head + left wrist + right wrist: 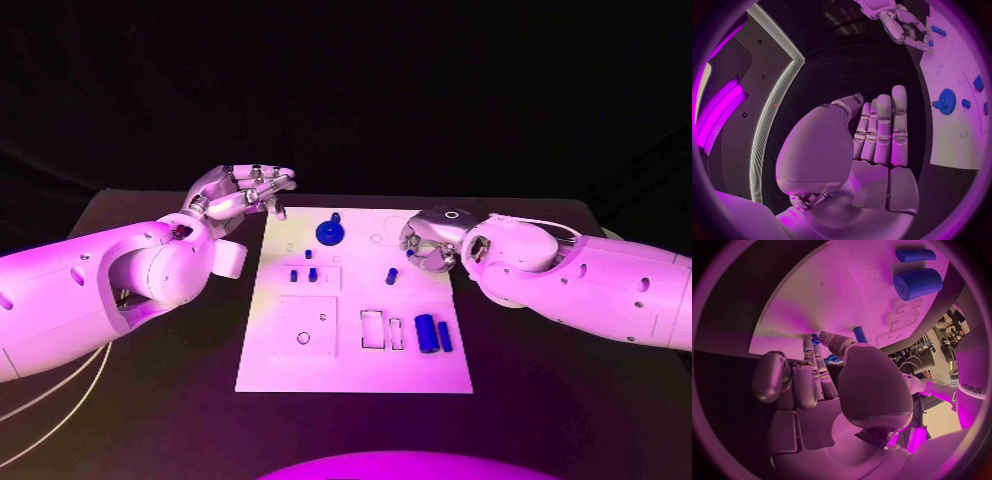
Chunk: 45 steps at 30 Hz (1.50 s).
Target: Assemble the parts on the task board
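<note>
Parts on the board (274, 360), as I count them in head view: one gear (330, 234) w/ a peg standing in it near the far edge, one tiny peg (307, 254) just below it, two short pegs (303, 274) side by side left of centre, one slanted peg (391, 275) right of centre, one big cylinder (426, 332) and one thin cylinder (446, 336) touching or nearly so at the near right. That makes 8 blue pcs I can see, counting the one at the right fingertips. Board has recesses: big square panel w/ a small oval hole near left, two narrow rectangular slots (382, 329) beside the cylinders; I see nothing sitting in them. Left hand (238, 193) is off the board's far-left corner, above the table (130, 215); wrist view shows fingers straight and close together, nothing held. Right hand (433, 240) is over the board's right edge, fingers curled down toward the surface; a blue pc shows at its fingertips (815, 341) in wrist view, but can't tell if it's gripped. Only writing legible: "sharpa" on the right arm, wrist view.
</note>
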### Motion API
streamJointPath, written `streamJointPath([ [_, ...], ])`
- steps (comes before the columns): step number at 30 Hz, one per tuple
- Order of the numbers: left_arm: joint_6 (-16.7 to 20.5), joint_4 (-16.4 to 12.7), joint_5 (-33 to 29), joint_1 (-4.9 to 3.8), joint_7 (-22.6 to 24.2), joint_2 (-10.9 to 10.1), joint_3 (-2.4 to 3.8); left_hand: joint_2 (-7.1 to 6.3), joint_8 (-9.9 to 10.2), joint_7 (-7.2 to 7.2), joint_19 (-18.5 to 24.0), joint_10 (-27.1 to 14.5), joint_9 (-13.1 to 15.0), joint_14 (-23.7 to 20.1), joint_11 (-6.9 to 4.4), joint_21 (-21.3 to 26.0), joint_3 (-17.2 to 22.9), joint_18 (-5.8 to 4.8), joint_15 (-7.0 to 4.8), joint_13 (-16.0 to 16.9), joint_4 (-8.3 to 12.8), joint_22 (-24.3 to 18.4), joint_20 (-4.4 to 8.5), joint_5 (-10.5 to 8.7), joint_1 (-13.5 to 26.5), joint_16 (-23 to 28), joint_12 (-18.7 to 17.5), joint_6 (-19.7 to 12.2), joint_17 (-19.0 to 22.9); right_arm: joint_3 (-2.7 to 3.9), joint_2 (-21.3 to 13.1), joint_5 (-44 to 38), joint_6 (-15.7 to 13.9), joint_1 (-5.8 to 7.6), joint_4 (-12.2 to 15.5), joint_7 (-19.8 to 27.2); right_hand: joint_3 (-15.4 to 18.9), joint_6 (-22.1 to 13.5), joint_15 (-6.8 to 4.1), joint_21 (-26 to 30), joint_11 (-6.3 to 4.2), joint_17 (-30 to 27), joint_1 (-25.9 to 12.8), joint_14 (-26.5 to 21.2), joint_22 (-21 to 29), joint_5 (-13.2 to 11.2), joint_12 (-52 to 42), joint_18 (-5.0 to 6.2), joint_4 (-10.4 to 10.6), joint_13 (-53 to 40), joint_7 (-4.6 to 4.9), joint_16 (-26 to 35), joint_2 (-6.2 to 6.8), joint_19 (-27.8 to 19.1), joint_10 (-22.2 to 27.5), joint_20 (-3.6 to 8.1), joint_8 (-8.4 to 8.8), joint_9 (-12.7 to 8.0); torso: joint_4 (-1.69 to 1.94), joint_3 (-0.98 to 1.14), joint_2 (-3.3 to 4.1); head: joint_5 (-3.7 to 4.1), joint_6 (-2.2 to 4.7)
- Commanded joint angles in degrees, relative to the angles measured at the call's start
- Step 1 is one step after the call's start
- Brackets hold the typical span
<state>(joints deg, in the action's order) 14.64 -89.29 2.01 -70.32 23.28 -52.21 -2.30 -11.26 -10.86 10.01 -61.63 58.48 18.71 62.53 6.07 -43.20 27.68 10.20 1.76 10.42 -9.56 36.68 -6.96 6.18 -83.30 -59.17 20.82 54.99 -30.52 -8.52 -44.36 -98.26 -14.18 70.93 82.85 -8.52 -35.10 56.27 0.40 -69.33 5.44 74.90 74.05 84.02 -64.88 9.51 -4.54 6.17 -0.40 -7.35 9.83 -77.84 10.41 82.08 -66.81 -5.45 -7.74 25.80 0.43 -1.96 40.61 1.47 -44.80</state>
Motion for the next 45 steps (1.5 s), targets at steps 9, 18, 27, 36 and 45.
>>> streamJointPath([
  [9,-1.2,-0.3,-0.7,-0.03,0.3,-0.1,0.06,-0.07,0.1,0.17,0.1,-0.2,-0.1,-0.4,0.28,0.3,0.0,0.34,0.23,0.0,0.0,-0.1,0.06,-0.27,0.5,0.1,0.3,-0.5,0.1,-0.22,0.7,-2.9,2.3,-0.78,-0.6,-1.0,-0.7,1.2,0.0,-1.4,-0.19,0.3,0.4,3.2,-1.4,-0.4,-0.4,-1.24,-0.1,-0.2,-0.54,-0.7,-0.33,0.1,-1.0,-0.33,-0.8,0.4,-0.06,0.08,-0.02,-0.2,-0.26],
  [18,-1.2,-0.2,-0.7,-0.03,-0.2,-0.2,0.05,-0.08,0.1,0.18,0.1,-0.2,-0.1,-0.4,0.3,0.3,0.0,0.34,0.24,0.0,0.0,-0.1,0.05,-0.27,0.5,0.1,0.3,-0.6,0.1,-0.24,0.9,-3.8,2.5,-1.16,-0.6,-1.3,-1.5,3.3,-0.66,-3.2,-1.05,0.3,1.9,3.2,-3.5,-0.4,-1.4,-1.51,-1.0,-0.9,-1.4,-1.1,-1.88,0.3,-2.9,0.12,-2.47,1.5,0.04,0.06,-0.01,-0.08,-0.46],
  [27,-1.1,-0.2,-0.5,-0.03,-0.6,-0.4,0.05,-0.14,0.1,0.23,0.1,-0.4,-0.1,-0.4,0.34,0.3,0.1,0.34,0.27,0.0,0.1,-0.2,0.03,-0.27,0.4,0.1,0.3,-0.7,0.1,-0.26,0.9,-6.1,4.4,-1.62,-0.7,-2.6,-1.2,3.8,-0.92,-4.2,-1.38,0.2,2.6,3.2,-4.7,-0.7,-1.7,-1.7,-2.0,-1.3,-1.68,-1.3,-1.69,0.5,-3.6,0.48,-3.1,2.0,-0.03,0.05,-0.06,-0.09,-0.71],
  [36,-1.1,-0.3,-0.4,-0.03,-0.9,-0.5,0.05,-0.2,0.1,0.33,0.0,-0.8,-0.2,-0.5,0.42,0.5,0.2,0.34,0.32,0.1,0.5,-0.3,0.0,-0.23,0.1,0.1,0.4,-1.0,0.2,-0.3,0.7,-7.7,4.4,-2.07,-0.3,-3.6,-1.0,3.7,-0.93,-4.3,-1.4,0.2,2.8,3.2,-4.9,-0.9,-1.7,-1.72,-2.5,-1.4,-1.69,-1.4,-1.24,0.4,-3.7,0.56,-3.16,2.1,-0.1,0.09,-0.07,-0.08,-0.82],
  [45,-1.0,-0.2,-0.2,-0.03,-1.1,-0.4,0.05,-0.23,0.1,0.42,0.0,-1.0,-0.2,-0.7,0.51,0.6,0.2,0.33,0.39,0.0,0.6,-0.3,-0.04,-0.21,0.0,0.1,0.5,-1.2,0.2,-0.3,0.3,-8.1,-0.3,-2.25,0.3,-4.1,-1.3,4.2,-1.12,-6.0,-1.58,0.1,3.3,3.2,-6.9,-0.3,-2.0,-2.12,-3.0,-1.8,-1.8,-1.5,-1.38,1.1,-4.3,0.68,-3.5,2.3,-0.01,0.08,-0.07,-0.04,-0.78],
])
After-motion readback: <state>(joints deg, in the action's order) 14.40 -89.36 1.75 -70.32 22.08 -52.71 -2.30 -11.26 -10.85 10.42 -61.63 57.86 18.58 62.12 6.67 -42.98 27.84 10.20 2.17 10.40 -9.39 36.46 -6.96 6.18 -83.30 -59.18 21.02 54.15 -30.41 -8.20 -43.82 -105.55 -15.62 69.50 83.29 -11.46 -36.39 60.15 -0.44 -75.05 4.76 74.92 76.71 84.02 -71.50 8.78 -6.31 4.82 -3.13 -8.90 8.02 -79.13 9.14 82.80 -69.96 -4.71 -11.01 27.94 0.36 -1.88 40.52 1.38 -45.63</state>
